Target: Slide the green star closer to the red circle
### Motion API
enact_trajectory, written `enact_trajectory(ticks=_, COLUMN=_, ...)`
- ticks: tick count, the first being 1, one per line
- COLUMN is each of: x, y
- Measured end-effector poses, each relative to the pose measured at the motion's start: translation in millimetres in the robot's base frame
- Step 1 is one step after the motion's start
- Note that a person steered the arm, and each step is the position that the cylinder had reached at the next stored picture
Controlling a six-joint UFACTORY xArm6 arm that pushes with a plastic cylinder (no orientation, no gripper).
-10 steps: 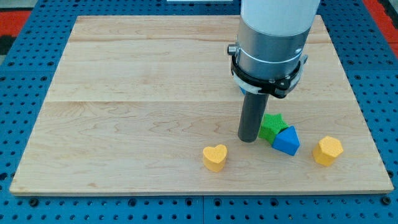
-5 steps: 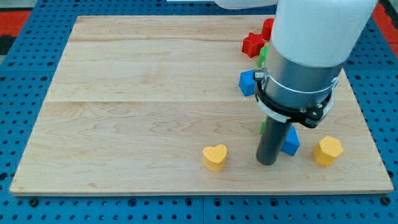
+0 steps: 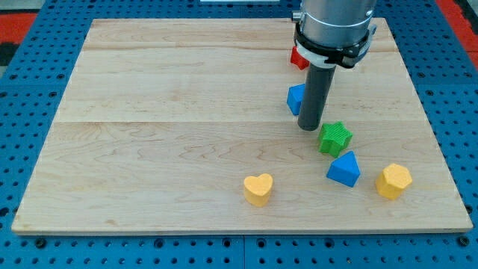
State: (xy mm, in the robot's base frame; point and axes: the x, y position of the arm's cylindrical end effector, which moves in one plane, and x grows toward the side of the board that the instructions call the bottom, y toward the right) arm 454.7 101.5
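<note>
Since my tip (image 3: 309,128) retreated, green star (image 3: 335,139) lies uncovered.

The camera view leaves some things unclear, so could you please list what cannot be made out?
- Red circle: not visible; the arm covers the view's top right.
- Red block: mostly behind the arm, shape unclear.
- Blue block: partly behind the rod, shape unclear.
- My tip: contact with the green star is uncertain.

my tip (image 3: 309,128) just upper-left of green star (image 3: 335,139) | blue block (image 3: 296,98) behind rod
</note>
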Motion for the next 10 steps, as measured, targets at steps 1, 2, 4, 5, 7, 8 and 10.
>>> enact_trajectory(ticks=1, x=13.5, y=-0.4)
enact_trajectory(ticks=2, x=14.9, y=2.8)
enact_trajectory(ticks=4, x=13.9, y=-5.1)
enact_trajectory(ticks=5, x=13.9, y=-4.4)
enact_trajectory(ticks=7, x=13.8, y=-7.2)
enact_trajectory(ticks=8, x=43.2, y=-7.2)
enact_trajectory(ticks=10, x=61.0, y=22.9)
